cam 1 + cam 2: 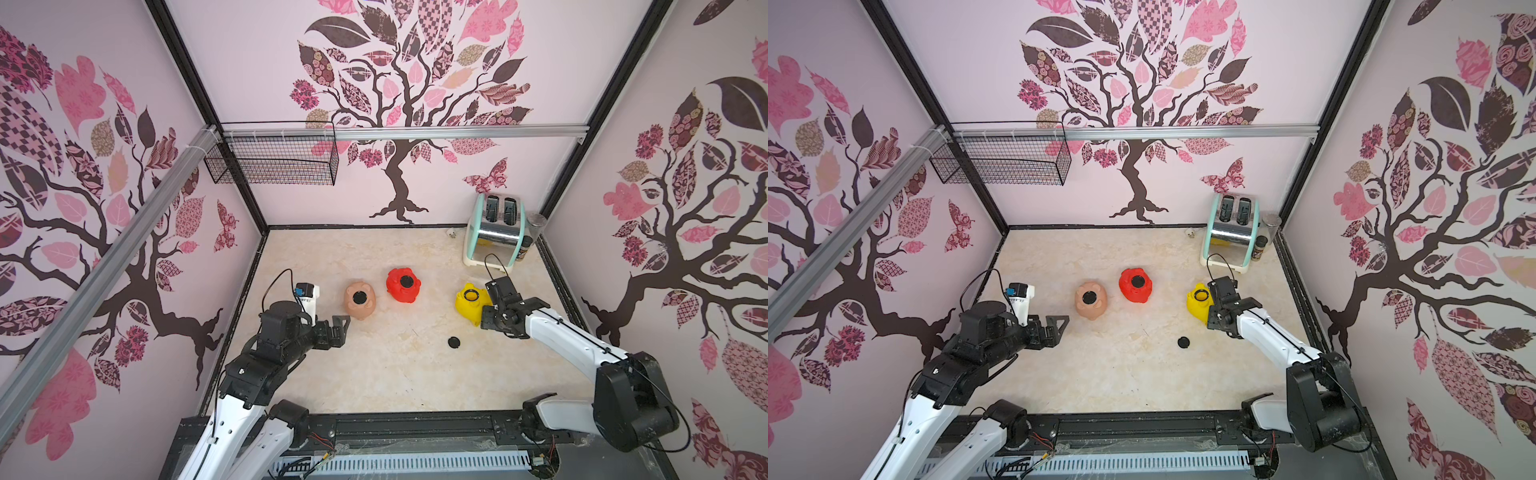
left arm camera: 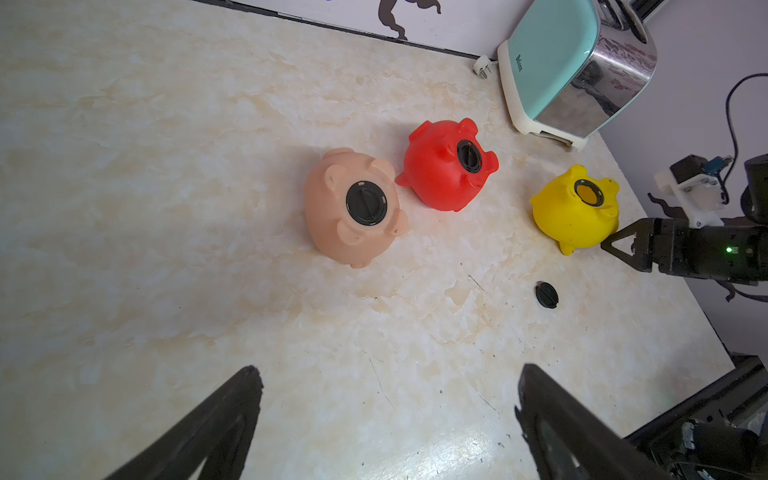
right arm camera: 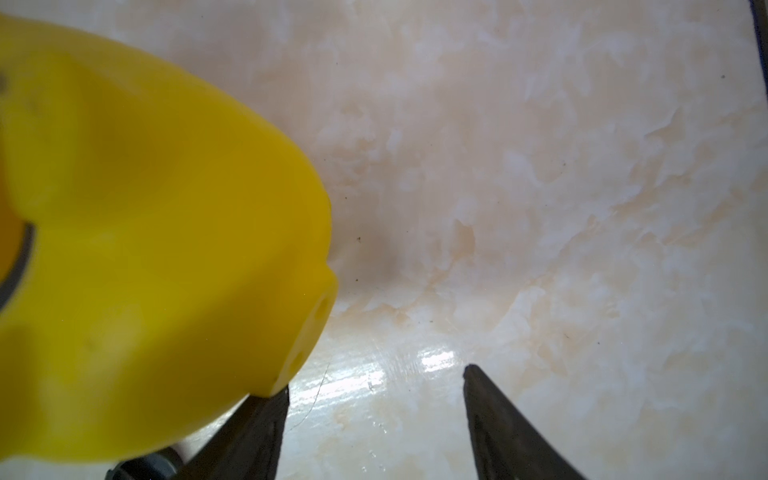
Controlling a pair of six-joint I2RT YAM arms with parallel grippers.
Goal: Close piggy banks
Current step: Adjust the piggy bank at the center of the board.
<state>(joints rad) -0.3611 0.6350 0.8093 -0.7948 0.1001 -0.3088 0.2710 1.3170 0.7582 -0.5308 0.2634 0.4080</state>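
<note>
Across the marble-patterned table [image 1: 395, 374], in both top views, three pigs lie belly up in a loose row. The peach pig [image 1: 360, 300] is nearest my left pincer [image 1: 343, 328], and the red pig [image 1: 403, 286] lies just beside it, slightly farther back. The yellow pig [image 1: 469, 305] is well apart from them, toward my right. Black plugs fill the belly holes of the peach and red ones. The yellow one's hole shows only a dark ring with yellow inside. A loose black plug [image 1: 454, 343] lies flat on the table near the yellow pig, apart from it. My left pincer hovers near the peach pig without touching it, spread wide and empty. My right pincer [image 1: 485, 316] sits close against the yellow pig's right side. A toaster [image 1: 496, 226] stands in the far right corner.

From my left wrist, my fingers [image 2: 224, 415] stand wide apart with only bare table between them. Beyond them lie the peach pig [image 2: 353, 208], red pig [image 2: 446, 166] and yellow pig [image 2: 575, 212]. The tip of my right pincer [image 2: 615, 245] meets the yellow pig's lower flank.

From my right wrist, the yellow pig [image 3: 145, 249] fills one side, blurred. My right pincer [image 3: 376, 380] is partly spread and grips nothing, with bare table in the gap. One finger [image 3: 266, 424] lies at the snout's edge, outside the gap. I cannot tell whether it presses.
</note>
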